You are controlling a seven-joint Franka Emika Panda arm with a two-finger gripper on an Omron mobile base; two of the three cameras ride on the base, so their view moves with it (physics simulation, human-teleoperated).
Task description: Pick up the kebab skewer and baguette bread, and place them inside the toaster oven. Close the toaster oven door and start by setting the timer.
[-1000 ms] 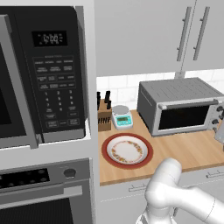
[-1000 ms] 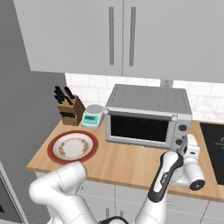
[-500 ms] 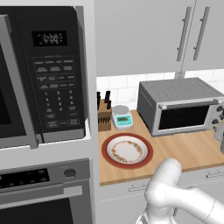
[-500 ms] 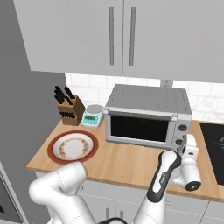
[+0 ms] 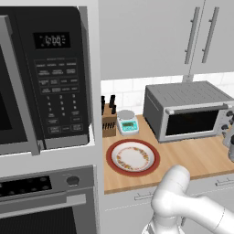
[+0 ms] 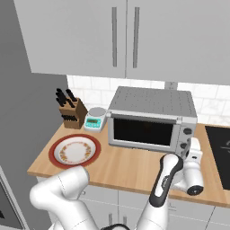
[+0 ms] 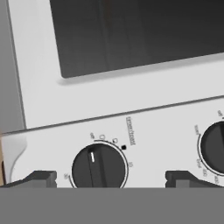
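The toaster oven (image 5: 192,109) (image 6: 150,119) stands at the back of the wooden counter. Its toaster oven door (image 5: 191,122) (image 6: 141,131) (image 7: 131,30) is shut, dark glass under a silver bar handle. My gripper (image 6: 187,148) (image 5: 230,139) (image 7: 111,179) is up against the control panel on the oven's right end. It is open, with its two fingertips (image 7: 41,178) on either side of a dark dial (image 7: 99,168) without touching it. A second dial (image 7: 214,146) sits further along the panel. The kebab skewer and baguette bread are out of view.
A red-rimmed plate (image 5: 132,157) (image 6: 74,150) lies on the counter left of the oven. Behind it are a knife block (image 5: 108,121) (image 6: 71,110) and a small scale (image 5: 127,123) (image 6: 94,119). A black microwave (image 5: 45,73) and wall oven (image 5: 45,201) stand at left, a cooktop (image 6: 220,152) at right.
Hardly anything differs. The hand has shifted only very slightly at the oven's control panel, and its jaws stay open.
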